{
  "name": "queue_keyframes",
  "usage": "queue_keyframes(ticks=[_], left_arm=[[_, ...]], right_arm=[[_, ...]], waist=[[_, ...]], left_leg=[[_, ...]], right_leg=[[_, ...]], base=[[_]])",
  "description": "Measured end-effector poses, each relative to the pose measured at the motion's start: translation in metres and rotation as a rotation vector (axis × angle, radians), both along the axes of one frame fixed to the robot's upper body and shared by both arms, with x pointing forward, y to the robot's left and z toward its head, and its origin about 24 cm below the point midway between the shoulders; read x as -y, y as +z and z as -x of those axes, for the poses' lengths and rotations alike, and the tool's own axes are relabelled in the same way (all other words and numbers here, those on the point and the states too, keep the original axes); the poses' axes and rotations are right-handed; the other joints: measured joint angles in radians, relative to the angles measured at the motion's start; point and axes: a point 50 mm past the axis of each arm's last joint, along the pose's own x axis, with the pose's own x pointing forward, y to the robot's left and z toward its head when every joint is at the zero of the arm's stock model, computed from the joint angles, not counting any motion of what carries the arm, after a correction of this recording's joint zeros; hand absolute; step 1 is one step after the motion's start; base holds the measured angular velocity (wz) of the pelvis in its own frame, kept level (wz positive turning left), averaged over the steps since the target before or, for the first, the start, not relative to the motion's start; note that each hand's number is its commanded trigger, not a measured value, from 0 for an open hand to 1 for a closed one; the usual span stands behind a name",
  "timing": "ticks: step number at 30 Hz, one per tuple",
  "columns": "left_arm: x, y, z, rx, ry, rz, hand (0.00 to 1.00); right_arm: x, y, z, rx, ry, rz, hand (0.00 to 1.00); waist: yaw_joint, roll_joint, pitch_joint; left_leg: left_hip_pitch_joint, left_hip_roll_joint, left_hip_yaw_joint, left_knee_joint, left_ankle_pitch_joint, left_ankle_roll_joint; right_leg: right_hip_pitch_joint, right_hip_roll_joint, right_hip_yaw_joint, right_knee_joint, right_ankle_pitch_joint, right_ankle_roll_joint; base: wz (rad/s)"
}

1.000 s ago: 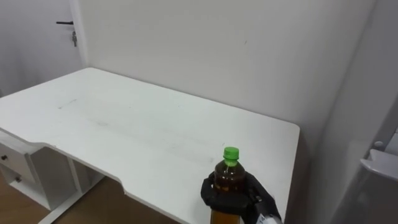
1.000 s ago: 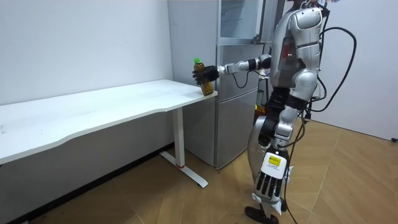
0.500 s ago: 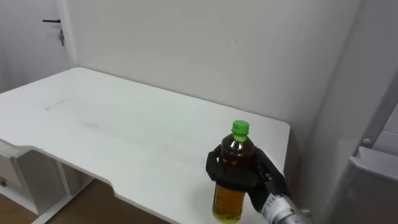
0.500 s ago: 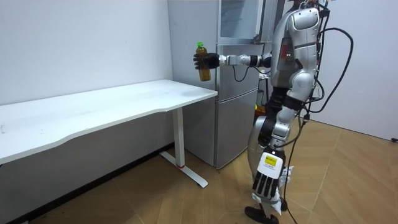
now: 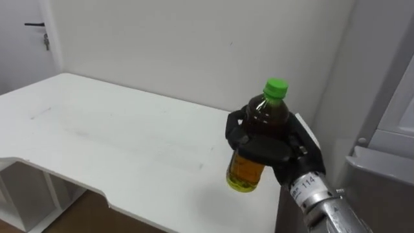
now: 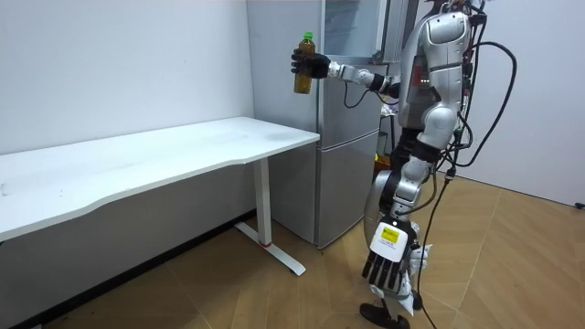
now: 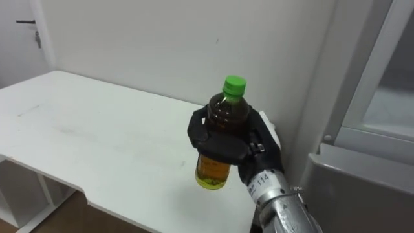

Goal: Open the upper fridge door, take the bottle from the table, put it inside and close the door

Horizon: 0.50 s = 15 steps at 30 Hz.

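we saw right robot hand (image 5: 270,147) clamped round bottle (image 5: 265,111), high over white worktop (image 5: 116,136) | fridge (image 6: 343,164) beside worktop's end | left robot hand (image 6: 388,265) hung low, fingers straight

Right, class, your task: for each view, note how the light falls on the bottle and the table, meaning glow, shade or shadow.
Left eye view: light passes through the bottle, its base glowing yellow-green below the right hand, its shoulder dark brown; a soft shadow falls on the white table below them. Right eye view: the same glow. Room view: the wall under the table lies in shade.
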Motion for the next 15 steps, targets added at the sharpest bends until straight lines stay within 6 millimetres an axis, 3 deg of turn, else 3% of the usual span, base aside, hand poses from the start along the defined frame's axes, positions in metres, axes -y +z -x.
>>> queue_keyframes(ticks=[9, 15], left_arm=[[0.001, -0.002, 0.018, -0.049, 0.014, 0.002, 0.0], [-0.002, -0.001, 0.022, -0.052, 0.018, -0.019, 0.0]], right_arm=[[0.004, 0.018, 0.006, 0.059, 0.01, -0.001, 1.0], [0.007, 0.047, 0.02, 0.154, 0.069, -0.083, 1.0]], waist=[[-0.039, -0.017, -0.0113], [-0.072, -0.022, -0.0134]], left_leg=[[0.005, 0.002, 0.017, -0.008, 0.0, 0.0], [0.012, 0.003, 0.023, -0.012, 0.0, 0.0]], right_leg=[[-0.003, 0.002, 0.026, 0.0, 0.0, 0.0], [-0.001, 0.004, 0.047, 0.001, 0.0, 0.0]], base=[[-0.05], [-0.04]])
